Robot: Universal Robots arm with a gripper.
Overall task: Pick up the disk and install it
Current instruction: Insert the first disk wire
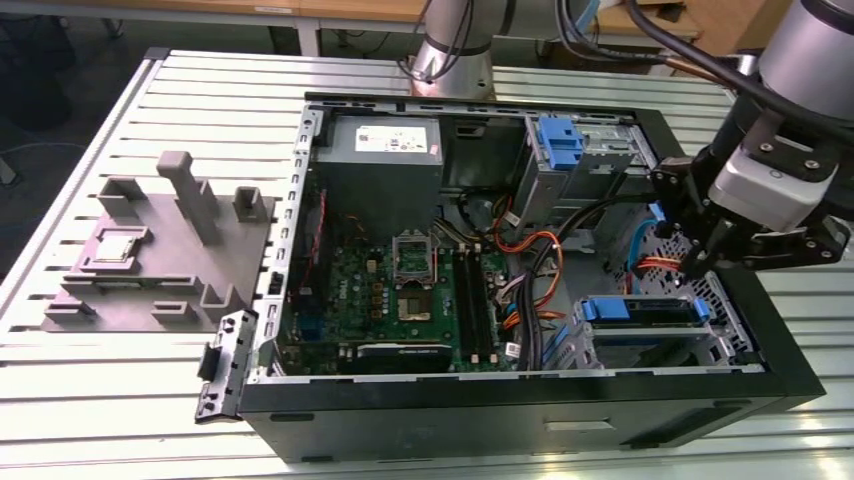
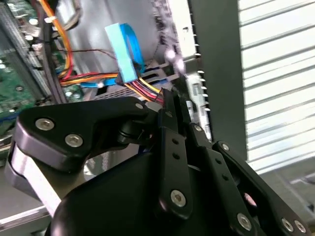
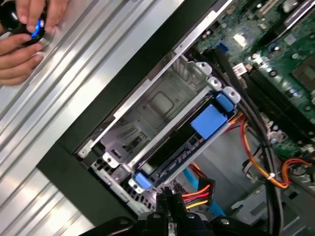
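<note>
Gripper (image 1: 705,262) fingers nearly closed, grasping a power cable, above the computer case (image 1: 534,410). Disk (image 1: 646,312) seated in the case's drive cage.

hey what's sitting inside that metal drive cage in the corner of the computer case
The disk in its blue frame sits in the drive cage, on edge against one side. The rest of the cage shows bare metal. The gripper hovers beside it. The disk's far face is hidden.
</note>
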